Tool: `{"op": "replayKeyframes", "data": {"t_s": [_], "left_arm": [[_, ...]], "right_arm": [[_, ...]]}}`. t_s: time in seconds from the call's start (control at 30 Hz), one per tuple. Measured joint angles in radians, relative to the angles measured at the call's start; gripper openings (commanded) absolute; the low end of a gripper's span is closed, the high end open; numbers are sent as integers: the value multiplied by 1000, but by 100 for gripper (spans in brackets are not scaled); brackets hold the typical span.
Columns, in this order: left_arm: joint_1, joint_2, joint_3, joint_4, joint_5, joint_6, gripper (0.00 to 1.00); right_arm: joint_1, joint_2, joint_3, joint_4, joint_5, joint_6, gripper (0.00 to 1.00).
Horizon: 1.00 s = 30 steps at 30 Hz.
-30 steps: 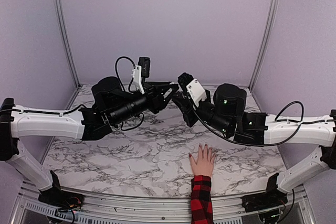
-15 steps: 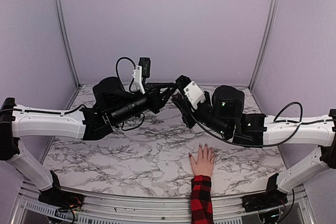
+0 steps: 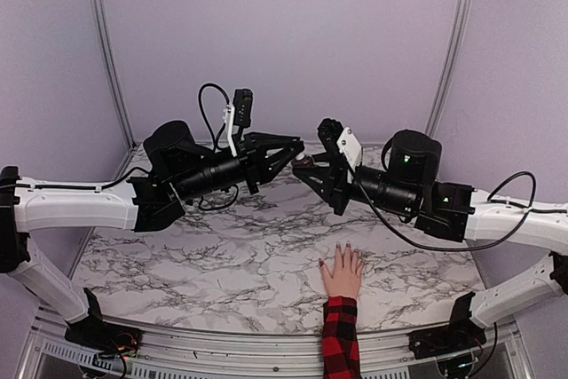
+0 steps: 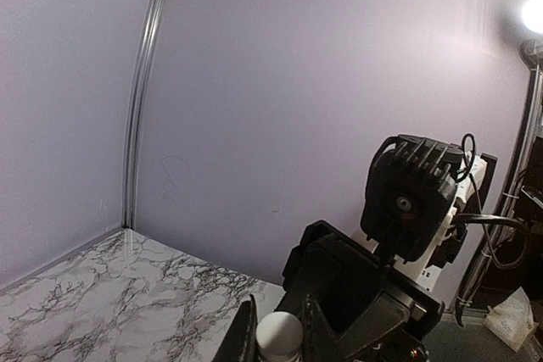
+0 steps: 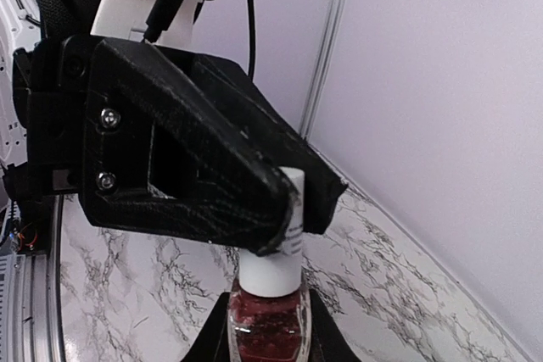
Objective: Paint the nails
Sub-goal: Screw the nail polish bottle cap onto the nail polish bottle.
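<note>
I held the polish bottle (image 5: 265,328) pinched in the right gripper (image 3: 305,167) while the left gripper (image 3: 296,149) clamped its white cap (image 5: 271,273), presumably to unscrew it.

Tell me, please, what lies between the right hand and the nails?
Only bare marble tabletop separates the right hand from the nails, per the top view.

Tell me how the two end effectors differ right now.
The left end effector clamps the white cap; the right end effector clamps the red-filled glass bottle under it. The left reaches in from the left of the table, the right from the right. Both are shut, raised above the table, meeting tip to tip.
</note>
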Motion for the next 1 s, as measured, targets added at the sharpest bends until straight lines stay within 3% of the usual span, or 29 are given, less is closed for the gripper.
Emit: {"op": "replayKeyframes", "data": {"t_s": [0.5,0.87,0.9,1.0], "left_arm": [[1,-42,0,41,399,104,0],[-14,-41,0,57,584,144,0],[-15,-41,0,56,589,145,1],[-14,-42,0,55,594,147,26]], "right_arm": [[-51,-48,-8,4,-529,86,0],[-51,-19,7,-6,-769,116,0],[-51,-18,7,-6,-777,117,0],[-51,-15,9,-8,-782,117,0]]}}
